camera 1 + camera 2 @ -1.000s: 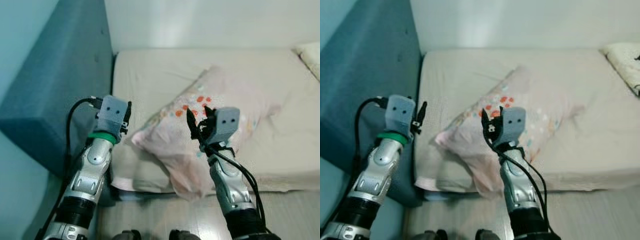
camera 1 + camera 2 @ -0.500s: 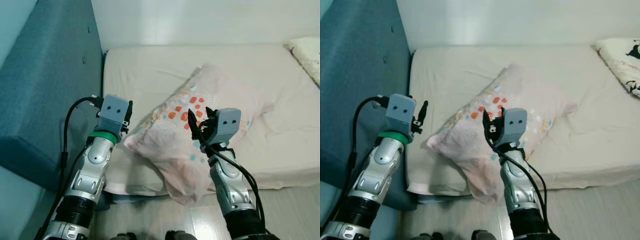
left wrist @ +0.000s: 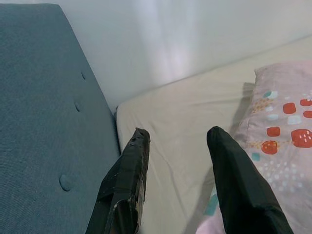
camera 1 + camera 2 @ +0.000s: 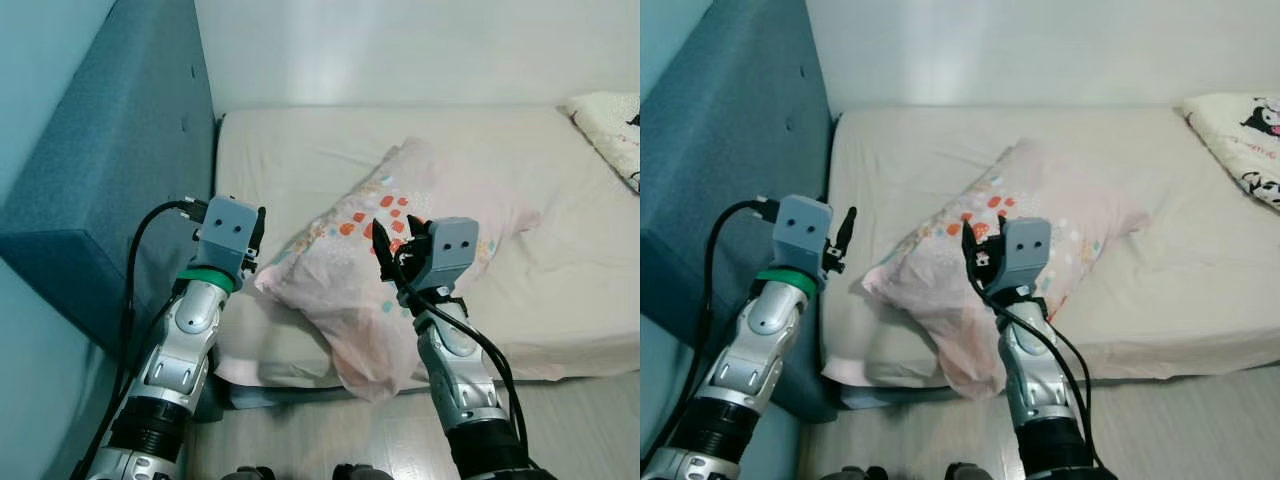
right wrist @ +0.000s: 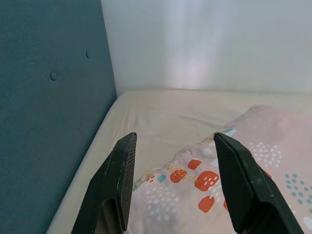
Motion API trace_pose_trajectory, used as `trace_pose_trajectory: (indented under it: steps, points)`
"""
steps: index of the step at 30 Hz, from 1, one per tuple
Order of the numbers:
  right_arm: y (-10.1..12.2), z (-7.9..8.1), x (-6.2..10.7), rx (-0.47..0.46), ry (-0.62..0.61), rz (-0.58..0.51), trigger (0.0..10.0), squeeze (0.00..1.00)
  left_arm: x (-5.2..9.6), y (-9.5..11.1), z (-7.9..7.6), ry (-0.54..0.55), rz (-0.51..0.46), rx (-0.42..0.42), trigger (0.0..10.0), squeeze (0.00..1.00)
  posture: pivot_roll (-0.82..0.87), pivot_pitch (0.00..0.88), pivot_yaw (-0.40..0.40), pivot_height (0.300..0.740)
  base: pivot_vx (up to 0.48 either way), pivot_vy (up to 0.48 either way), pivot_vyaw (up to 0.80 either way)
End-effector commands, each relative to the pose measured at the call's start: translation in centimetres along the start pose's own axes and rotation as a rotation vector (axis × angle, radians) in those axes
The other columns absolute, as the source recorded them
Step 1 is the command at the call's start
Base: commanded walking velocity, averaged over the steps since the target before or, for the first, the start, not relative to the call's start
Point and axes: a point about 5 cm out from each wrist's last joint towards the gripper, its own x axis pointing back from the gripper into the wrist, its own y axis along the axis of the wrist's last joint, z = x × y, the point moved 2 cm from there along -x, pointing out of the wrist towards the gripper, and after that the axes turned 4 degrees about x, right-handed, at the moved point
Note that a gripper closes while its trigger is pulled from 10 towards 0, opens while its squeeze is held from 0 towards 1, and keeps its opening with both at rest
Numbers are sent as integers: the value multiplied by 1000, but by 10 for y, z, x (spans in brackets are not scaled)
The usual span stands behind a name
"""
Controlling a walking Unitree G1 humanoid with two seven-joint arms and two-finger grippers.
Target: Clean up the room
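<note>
Camera shifted; soft pink spotted pillow (image 4: pixel 400 255) unmoved, sagging over mattress (image 4: pixel 300 160) edge.

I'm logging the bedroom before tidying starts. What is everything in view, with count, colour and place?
Bed: one, cream sheet, against the white wall.
Headboard: one, blue, buttoned, on the robot's left of the bed.
Pillow: one, pink with red and teal spots, lying askew on the bed, one corner over the near edge.
Blanket: one, white with a black cartoon print, at the bed's far right edge.
Floor: pale wood, in front of the bed.
Left gripper: jaws open, above the bed's left edge.
Right gripper: jaws open, over the pillow.
</note>
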Motion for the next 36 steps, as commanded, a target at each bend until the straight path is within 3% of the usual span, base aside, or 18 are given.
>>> trace_pose_trajectory:
  steps: [1,10,18,36]
  points:
    - [-5,-2,3,1,-9,17,10000,0,4,-7,-3,-14,19,-13,10000,0,-76,50,42,731,0,0,0]
    - [-7,0,4,-1,4,25,10000,0,10,-16,-5,2,55,12,10000,0,-76,50,26,701,0,0,0]
    - [-7,-2,1,-5,16,28,10000,0,14,-25,-8,28,112,95,10000,0,-70,49,21,676,0,0,0]
    - [-7,-1,-2,-7,18,26,10000,0,11,-19,-9,14,83,74,10000,0,-70,45,23,631,0,0,0]
